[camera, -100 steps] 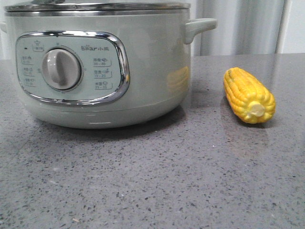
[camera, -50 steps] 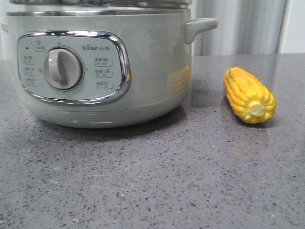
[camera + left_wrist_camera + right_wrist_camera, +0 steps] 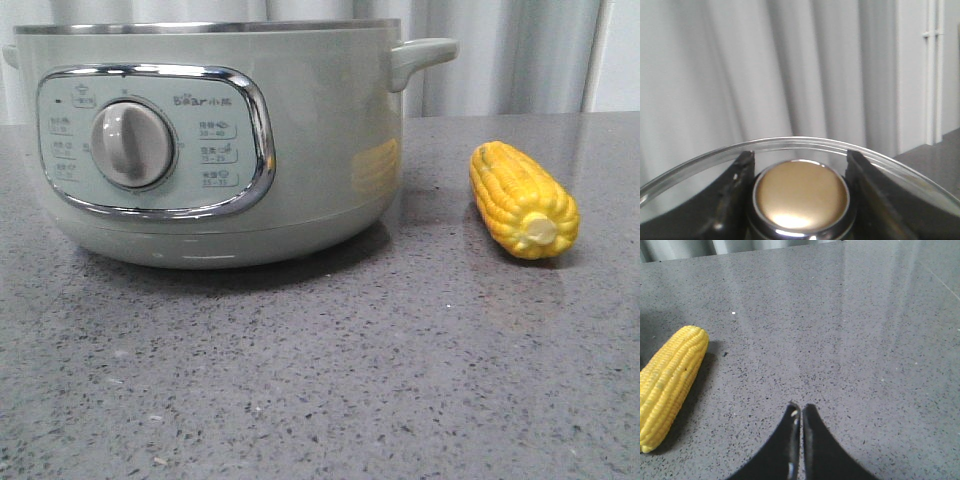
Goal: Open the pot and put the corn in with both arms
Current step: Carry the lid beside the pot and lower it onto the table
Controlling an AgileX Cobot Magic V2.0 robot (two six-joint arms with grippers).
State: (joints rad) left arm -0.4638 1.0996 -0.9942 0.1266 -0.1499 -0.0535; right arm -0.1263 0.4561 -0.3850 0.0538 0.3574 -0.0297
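Observation:
The pale grey-green pot (image 3: 320, 150) stands at the left of the front view, its steel rim bare with no lid on it. The yellow corn (image 3: 522, 198) lies on the counter to the pot's right, its pale stub end toward the camera. In the left wrist view my left gripper (image 3: 799, 161) is shut on the gold knob (image 3: 800, 194) of the glass lid (image 3: 790, 145), held up in front of the curtain. My right gripper (image 3: 800, 410) is shut and empty above the counter, with the corn (image 3: 669, 385) off to one side. Neither gripper shows in the front view.
Grey speckled counter (image 3: 320, 380) stretches in front of the pot and the corn. The pot's side handle (image 3: 420, 55) sticks out toward the corn. A pale curtain (image 3: 510, 55) hangs behind.
The lid that sat on the pot's rim has risen out of the top of the front view. The pot and the corn have stayed put.

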